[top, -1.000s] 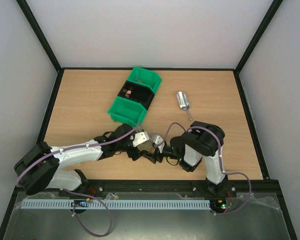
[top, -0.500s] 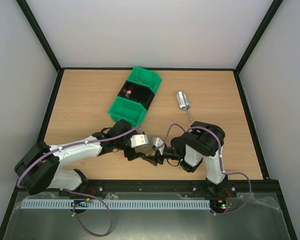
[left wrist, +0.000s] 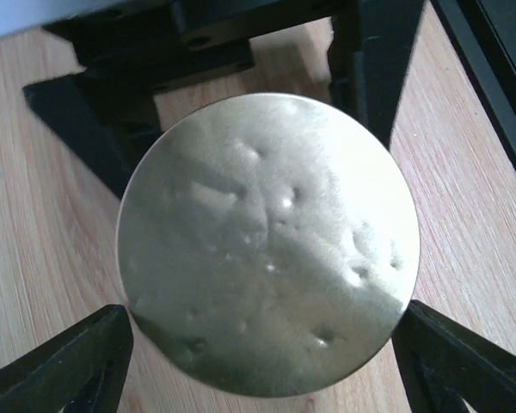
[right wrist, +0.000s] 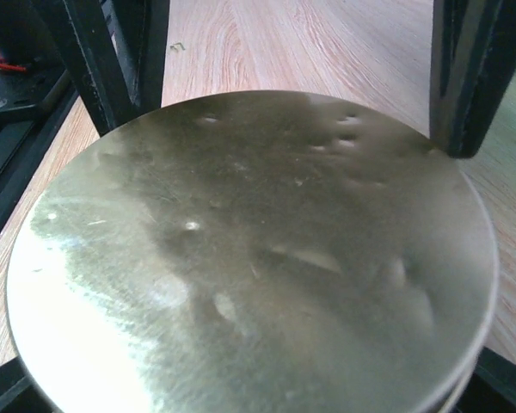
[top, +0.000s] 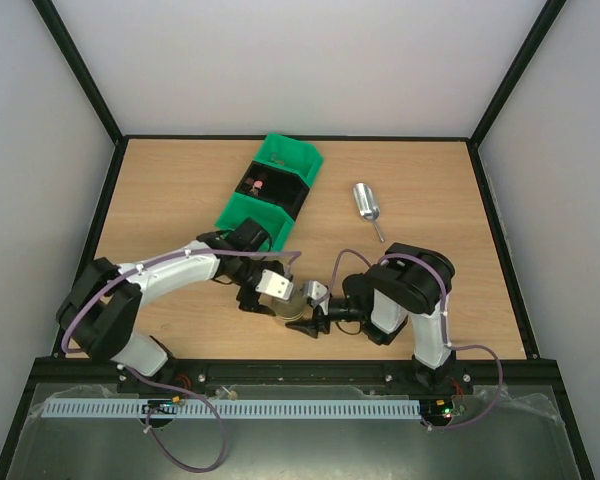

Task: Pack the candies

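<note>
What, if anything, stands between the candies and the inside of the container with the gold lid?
The gold lid itself does: it lies flat across the top, covering it. The candies sit apart in the black bin between the green bins.

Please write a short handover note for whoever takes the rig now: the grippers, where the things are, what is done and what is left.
Left gripper: fingers on either side of the gold lid; grip unclear.
Right gripper: flanks the same lid from the opposite side; grip unclear.
Candies: some lie in the black bin, between the green bins.
Scoop: lies alone on the table.
Done: unknown, as what is under the lid is hidden.
Left: check the fill, then finish packing.
</note>
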Controlling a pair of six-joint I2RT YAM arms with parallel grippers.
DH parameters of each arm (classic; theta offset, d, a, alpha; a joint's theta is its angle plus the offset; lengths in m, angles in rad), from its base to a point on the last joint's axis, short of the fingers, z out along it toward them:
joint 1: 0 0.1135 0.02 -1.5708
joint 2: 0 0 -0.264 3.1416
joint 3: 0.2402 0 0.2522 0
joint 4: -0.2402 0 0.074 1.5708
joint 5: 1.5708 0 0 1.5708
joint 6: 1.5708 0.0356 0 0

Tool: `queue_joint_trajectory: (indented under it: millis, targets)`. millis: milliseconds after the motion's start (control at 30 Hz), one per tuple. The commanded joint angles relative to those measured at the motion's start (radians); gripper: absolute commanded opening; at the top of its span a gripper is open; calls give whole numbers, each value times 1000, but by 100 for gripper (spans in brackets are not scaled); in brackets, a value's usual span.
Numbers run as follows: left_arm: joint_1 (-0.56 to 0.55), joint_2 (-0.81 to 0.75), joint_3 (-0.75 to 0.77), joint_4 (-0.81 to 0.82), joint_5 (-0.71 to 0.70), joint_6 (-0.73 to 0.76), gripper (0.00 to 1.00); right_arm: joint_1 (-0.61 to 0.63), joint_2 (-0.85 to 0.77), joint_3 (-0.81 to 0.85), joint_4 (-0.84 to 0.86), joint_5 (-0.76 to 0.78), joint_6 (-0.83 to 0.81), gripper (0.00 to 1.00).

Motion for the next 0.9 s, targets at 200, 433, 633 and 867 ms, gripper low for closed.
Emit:
queue_joint_trajectory:
  millis: [200,433,633,867]
  targets:
    - [72,-203,-150,242,-35,-496,99,14,14,14,1,134,130,22]
    - [-73,-257,-249,467,-211,-841,99,16,24,17,7,210,139,23]
    - [-118,-188,-249,553,-284,-931,99,16,16,14,-3,217,137,23]
    - [-150,-154,-263,567,-324,-927,99,19,19,18,-4,219,139,23]
